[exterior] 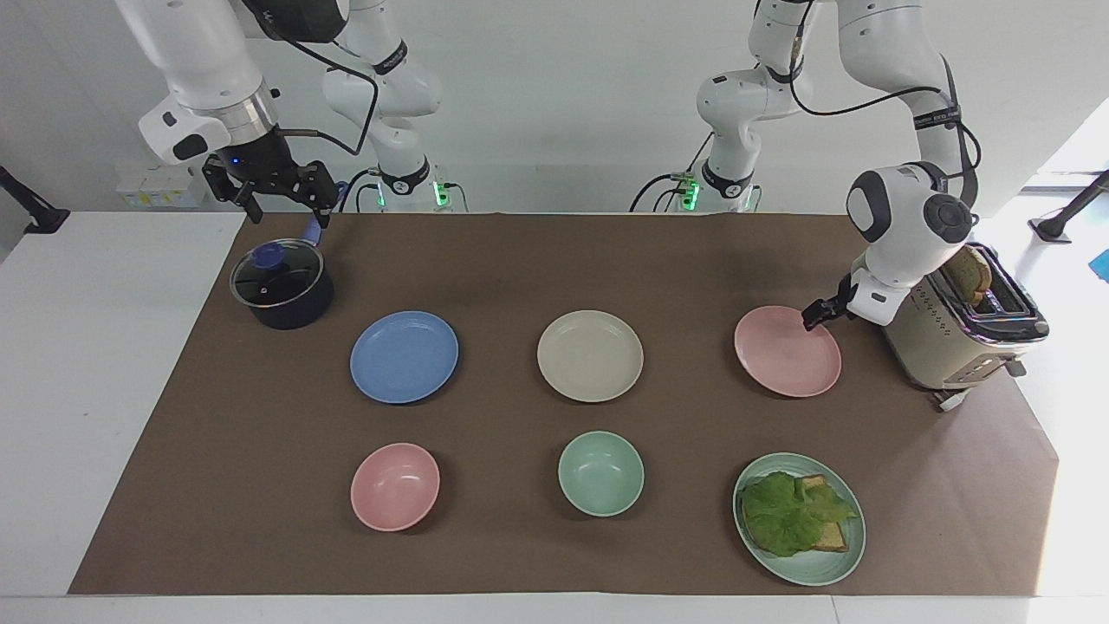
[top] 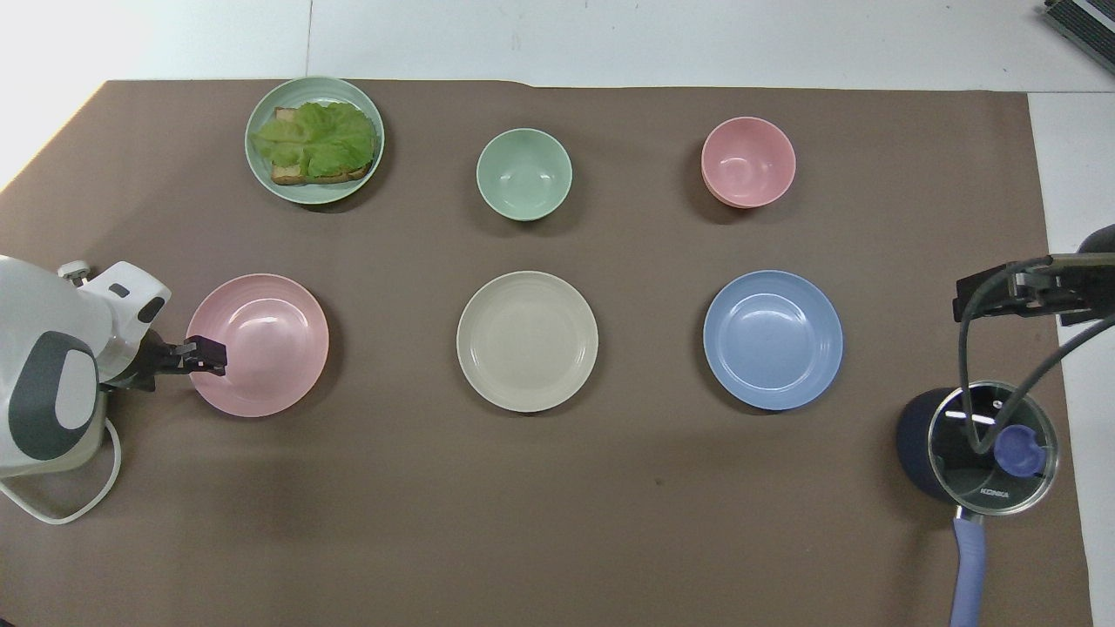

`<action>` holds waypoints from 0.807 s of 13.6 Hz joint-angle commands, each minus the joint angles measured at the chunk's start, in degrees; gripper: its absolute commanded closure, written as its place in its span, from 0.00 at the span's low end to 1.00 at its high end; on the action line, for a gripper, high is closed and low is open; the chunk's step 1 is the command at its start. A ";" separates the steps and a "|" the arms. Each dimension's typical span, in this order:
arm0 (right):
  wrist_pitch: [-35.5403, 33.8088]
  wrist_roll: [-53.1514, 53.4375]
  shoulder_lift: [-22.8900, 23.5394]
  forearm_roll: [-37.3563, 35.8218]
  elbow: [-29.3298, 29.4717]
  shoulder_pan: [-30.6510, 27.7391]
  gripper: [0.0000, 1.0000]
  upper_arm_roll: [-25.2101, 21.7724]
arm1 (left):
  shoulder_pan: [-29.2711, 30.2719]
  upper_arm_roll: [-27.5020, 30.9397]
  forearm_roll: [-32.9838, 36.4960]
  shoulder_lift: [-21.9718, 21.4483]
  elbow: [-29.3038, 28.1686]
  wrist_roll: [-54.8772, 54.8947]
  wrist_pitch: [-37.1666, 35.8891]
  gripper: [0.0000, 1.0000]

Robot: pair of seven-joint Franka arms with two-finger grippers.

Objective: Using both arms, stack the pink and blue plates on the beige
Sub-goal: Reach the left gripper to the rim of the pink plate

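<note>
Brown mat (exterior: 520, 260) is covering most of a white table (exterior: 104, 390), w/ a plain white wall (exterior: 563, 87) rising at the robots' end. Pink plate (exterior: 787, 351), beige plate (exterior: 590, 355) and blue plate (exterior: 404, 356) are lying in one row, well apart, beige between the other two; pink is toward the left arm's end, just beside the toaster (exterior: 957, 334), blue toward the right arm's end, near the lidded pot (exterior: 282, 288). Left gripper (exterior: 817, 314) is reaching down at the pink plate's rim on the toaster side, fingers spread, nothing grasped; can't tell if it's touching. Right gripper (exterior: 279, 201) is hanging over the pot, fingers apart, empty, waiting. Farther from the robots: pink bowl (exterior: 395, 486), green bowl (exterior: 600, 473), green plate (exterior: 799, 518) w/ toast and lettuce.
</note>
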 commanded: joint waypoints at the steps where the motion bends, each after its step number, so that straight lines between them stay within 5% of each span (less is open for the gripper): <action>1: 0.14 0.30 -1.42 -0.18 -1.51 -0.52 0.00 0.20 | 0.55 -0.54 -2.67 1.52 -0.99 0.92 3.03 0.00; 3: 0.14 0.29 -1.42 -0.18 -1.51 -0.52 0.00 0.20 | 0.20 -0.54 -3.20 1.52 -0.99 0.65 2.68 0.00; 4: 0.14 0.38 -1.42 -0.18 -1.51 -0.52 0.00 0.28 | 0.29 -0.54 -3.38 1.44 -0.99 0.65 2.42 0.09; 7: 0.22 0.38 -1.42 -0.10 -1.51 -0.52 0.00 0.20 | 0.81 -0.54 -3.29 1.52 -0.64 2.32 1.98 1.00; 11: 0.14 0.38 -1.42 -0.18 -1.51 -0.52 0.00 0.20 | 0.90 -0.45 -3.29 3.10 4.52 2.76 -4.76 1.00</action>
